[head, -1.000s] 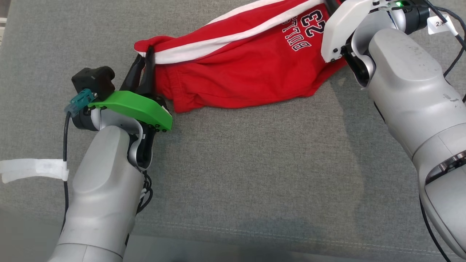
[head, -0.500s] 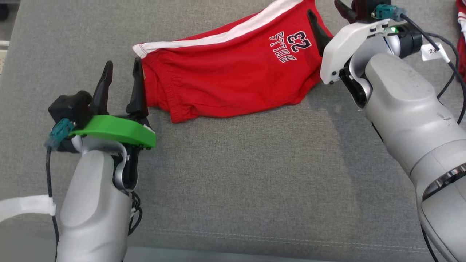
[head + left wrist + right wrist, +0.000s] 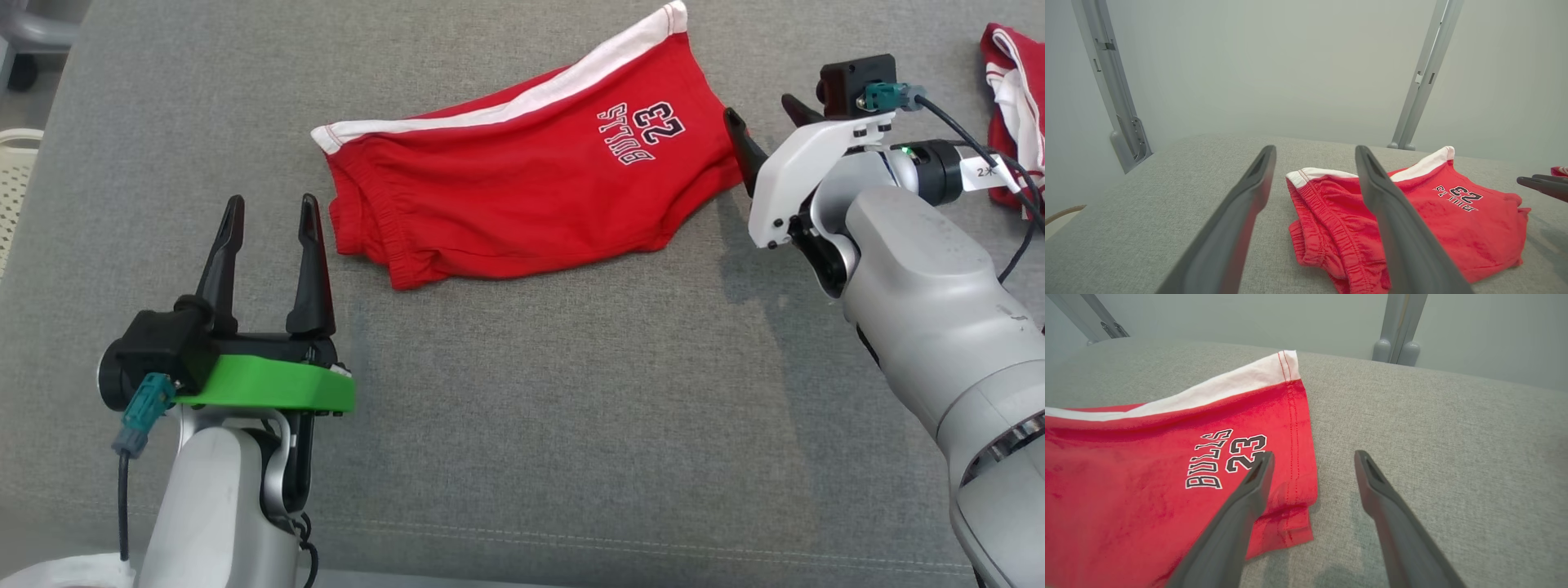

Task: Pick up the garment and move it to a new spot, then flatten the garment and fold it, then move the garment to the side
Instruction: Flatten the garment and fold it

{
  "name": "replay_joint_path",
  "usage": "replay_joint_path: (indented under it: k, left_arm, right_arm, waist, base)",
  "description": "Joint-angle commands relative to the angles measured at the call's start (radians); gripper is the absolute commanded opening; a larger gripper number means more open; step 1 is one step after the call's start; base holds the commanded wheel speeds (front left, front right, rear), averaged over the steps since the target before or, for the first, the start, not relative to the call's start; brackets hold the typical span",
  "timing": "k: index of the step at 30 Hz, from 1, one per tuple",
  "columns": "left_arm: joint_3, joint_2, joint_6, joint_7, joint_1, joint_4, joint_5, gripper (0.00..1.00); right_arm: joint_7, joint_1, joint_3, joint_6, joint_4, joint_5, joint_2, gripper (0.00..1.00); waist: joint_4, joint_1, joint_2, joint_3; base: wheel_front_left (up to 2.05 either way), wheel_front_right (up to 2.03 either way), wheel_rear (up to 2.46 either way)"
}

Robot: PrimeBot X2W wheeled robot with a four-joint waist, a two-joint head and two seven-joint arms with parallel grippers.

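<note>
Both sets of fingers wide: L gripper, R gripper; red shorts (print "BULLS 23") prob. folded.

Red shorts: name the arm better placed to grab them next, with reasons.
Probably the right. The right gripper stands open with one finger at the leg hem of the red shorts; the left gripper, also open, sits further back from the waistband.

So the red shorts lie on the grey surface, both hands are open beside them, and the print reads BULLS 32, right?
Not quite: the print reads BULLS 23, not 32; the right wrist view shows it plainly. The rest holds: the red shorts lie on the grey surface, with the left hand and right hand open beside them.
</note>
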Motion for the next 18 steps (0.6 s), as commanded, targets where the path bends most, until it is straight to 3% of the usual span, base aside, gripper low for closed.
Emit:
replay_joint_path:
  k: [1,8,18]
  left_arm:
    - [-0.003,0.001,0.007,-0.003,0.015,-0.01,-0.005,1.0]
    - [-0.039,0.001,0.042,-0.003,0.052,-0.081,-0.023,1.0]
    - [-0.047,0.001,0.053,-0.003,0.066,-0.09,-0.028,1.0]
  right_arm:
    - [0.006,0.015,0.0,-0.002,0.005,0.007,-0.003,1.0]
    - [0.058,0.042,-0.019,-0.002,0.022,0.043,-0.021,1.0]
    - [0.096,0.08,-0.025,-0.002,0.031,0.07,-0.002,1.0]
  waist:
    - [0.012,0.0001,0.0,0.0]
    - [0.051,0.0001,0.0,0.015]
    - [0.058,0.0001,0.0,0.014]
  base:
    - [0.0,0.0,0.0]
    - [0.0,0.0,0.0]
    - [0.0,0.0,0.0]
